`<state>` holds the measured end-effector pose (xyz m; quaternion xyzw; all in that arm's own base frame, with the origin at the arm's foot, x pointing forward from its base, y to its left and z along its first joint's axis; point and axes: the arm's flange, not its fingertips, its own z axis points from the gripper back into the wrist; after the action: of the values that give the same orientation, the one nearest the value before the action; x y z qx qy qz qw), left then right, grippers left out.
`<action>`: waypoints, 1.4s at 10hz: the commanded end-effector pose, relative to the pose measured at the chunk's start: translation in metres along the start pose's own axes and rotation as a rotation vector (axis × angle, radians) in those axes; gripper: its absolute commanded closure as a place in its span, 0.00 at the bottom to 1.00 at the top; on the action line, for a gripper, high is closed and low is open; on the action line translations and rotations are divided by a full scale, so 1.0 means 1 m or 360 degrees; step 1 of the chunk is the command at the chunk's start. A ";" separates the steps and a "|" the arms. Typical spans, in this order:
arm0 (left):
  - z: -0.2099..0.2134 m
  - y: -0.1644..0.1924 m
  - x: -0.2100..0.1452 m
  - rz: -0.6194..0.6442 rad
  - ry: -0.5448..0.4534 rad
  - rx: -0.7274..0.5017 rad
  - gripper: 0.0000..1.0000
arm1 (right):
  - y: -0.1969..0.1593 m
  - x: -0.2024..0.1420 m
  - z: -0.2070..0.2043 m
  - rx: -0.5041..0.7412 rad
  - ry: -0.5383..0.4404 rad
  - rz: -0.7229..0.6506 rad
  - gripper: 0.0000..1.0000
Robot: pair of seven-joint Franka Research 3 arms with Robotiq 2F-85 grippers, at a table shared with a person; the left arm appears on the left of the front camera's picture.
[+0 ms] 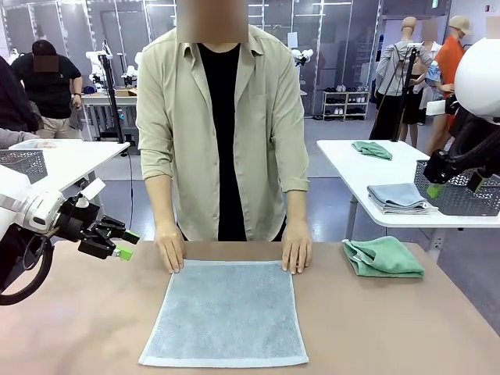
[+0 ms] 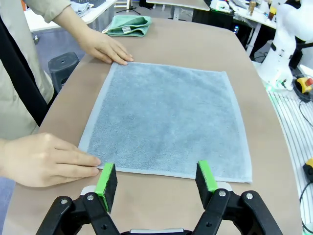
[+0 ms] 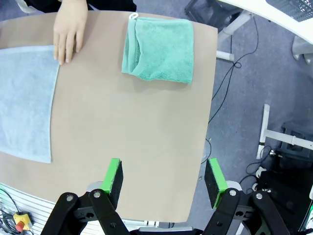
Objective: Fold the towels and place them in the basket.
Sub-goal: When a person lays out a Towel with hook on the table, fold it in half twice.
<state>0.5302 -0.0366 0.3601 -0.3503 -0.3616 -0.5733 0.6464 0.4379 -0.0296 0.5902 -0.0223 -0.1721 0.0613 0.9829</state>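
Left fingers (image 2: 156, 175): spread apart, grasping nothing, low over the worktop (image 2: 254, 78).
Blue-grey towel (image 2: 166, 117): spread flat on the worktop, its nearest edge just ahead of the left fingertips.
Near hand (image 2: 44, 159): the person's, on the towel corner just beside one left pad.
Far hand (image 2: 105, 48): on the corner farther ahead.
Right fingers (image 3: 164, 178): spread apart, empty, above the worktop.
Mint green towel (image 3: 159, 49): folded, well ahead of the right fingers.
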 end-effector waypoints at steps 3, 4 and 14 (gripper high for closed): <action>0.000 0.000 0.000 -0.0004 -0.0001 0.0000 0.18 | -0.001 0.003 0.000 -0.0011 0.0002 -0.0005 0.16; 0.000 0.000 0.000 -0.0004 -0.0001 0.0000 0.18 | -0.001 0.003 0.000 -0.0011 0.0002 -0.0005 0.16; -0.025 -0.104 0.223 -0.0007 0.1155 0.0059 0.18 | 0.154 -0.008 0.047 0.0114 -0.0162 0.1788 0.16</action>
<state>0.4499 -0.1659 0.5368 -0.1246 -0.1711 -0.6410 0.7378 0.4020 0.1248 0.6353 -0.0881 -0.2009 0.5213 0.8247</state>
